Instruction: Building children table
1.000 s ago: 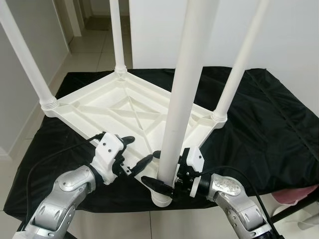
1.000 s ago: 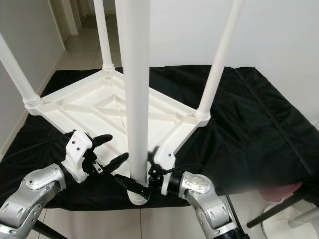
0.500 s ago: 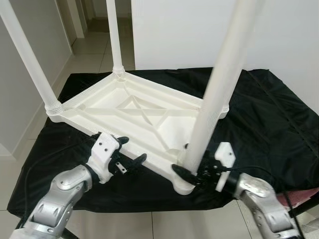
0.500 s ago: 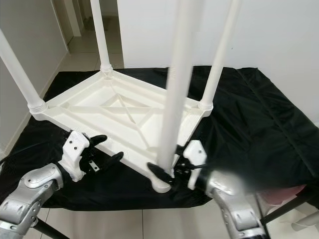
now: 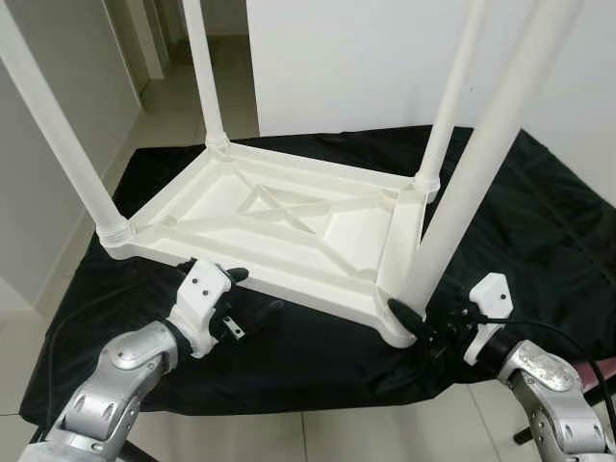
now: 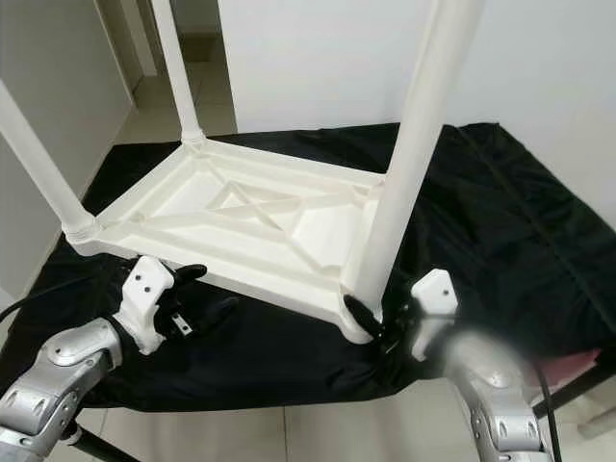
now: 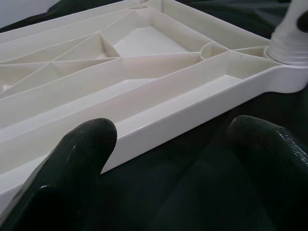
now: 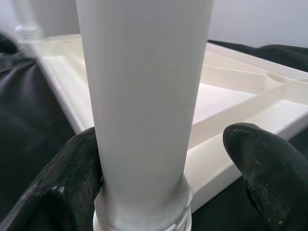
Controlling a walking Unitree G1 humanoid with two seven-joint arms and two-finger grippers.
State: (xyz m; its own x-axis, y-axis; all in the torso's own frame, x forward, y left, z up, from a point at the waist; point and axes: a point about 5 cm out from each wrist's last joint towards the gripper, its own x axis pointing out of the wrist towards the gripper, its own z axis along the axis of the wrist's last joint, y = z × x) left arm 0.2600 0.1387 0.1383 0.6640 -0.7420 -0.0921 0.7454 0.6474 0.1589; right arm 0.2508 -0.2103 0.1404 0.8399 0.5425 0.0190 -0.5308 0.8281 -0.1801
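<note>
Table top: white plastic, upside down on the black cloth, four legs pointing up.
Near leg: upright in the front corner on the robot's right.
Right gripper: fingers apart around the near leg's base; one finger seems to touch it.
Left gripper: fingers apart, holding nothing, just beside the table top's front edge, over the cloth.

Table draped in a rumpled black cloth, an upturned white plastic children's table lying flat on the cloth, legs pointing up, something pinkish, perhaps cloth, at the near right edge.
</note>
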